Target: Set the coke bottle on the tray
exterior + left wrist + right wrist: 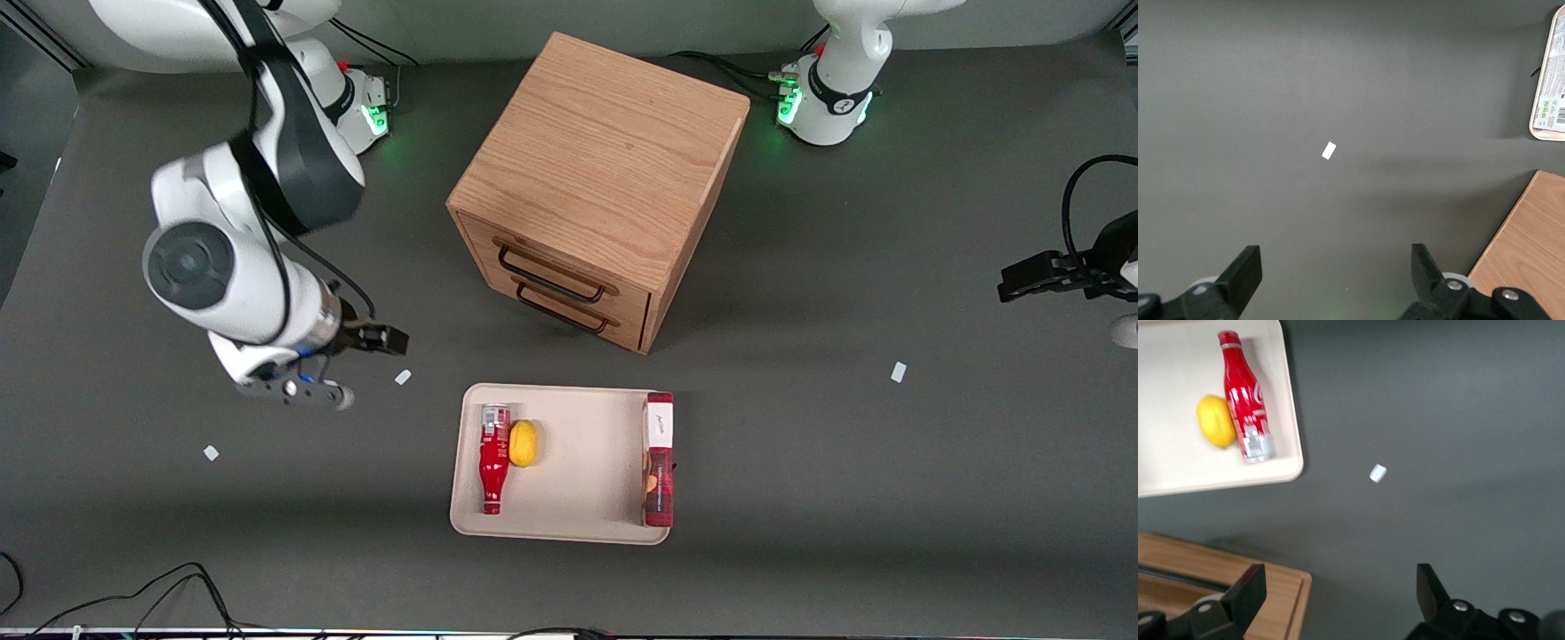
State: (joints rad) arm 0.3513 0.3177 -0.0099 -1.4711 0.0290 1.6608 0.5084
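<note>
The coke bottle (493, 458) lies flat on the cream-beige tray (582, 498), along the tray's edge toward the working arm, its neck pointing toward the front camera. It also shows in the right wrist view (1245, 405), lying on the tray (1178, 470). My right gripper (298, 391) hangs above the bare mat, well apart from the tray, toward the working arm's end. It is open and empty, with its fingers (1248, 593) spread wide.
A yellow lemon (523, 443) lies beside the bottle on the tray. A longer red box (658, 458) lies along the tray's other edge. A wooden drawer box (596, 187) stands farther from the front camera than the tray. Small white tape bits (403, 377) dot the mat.
</note>
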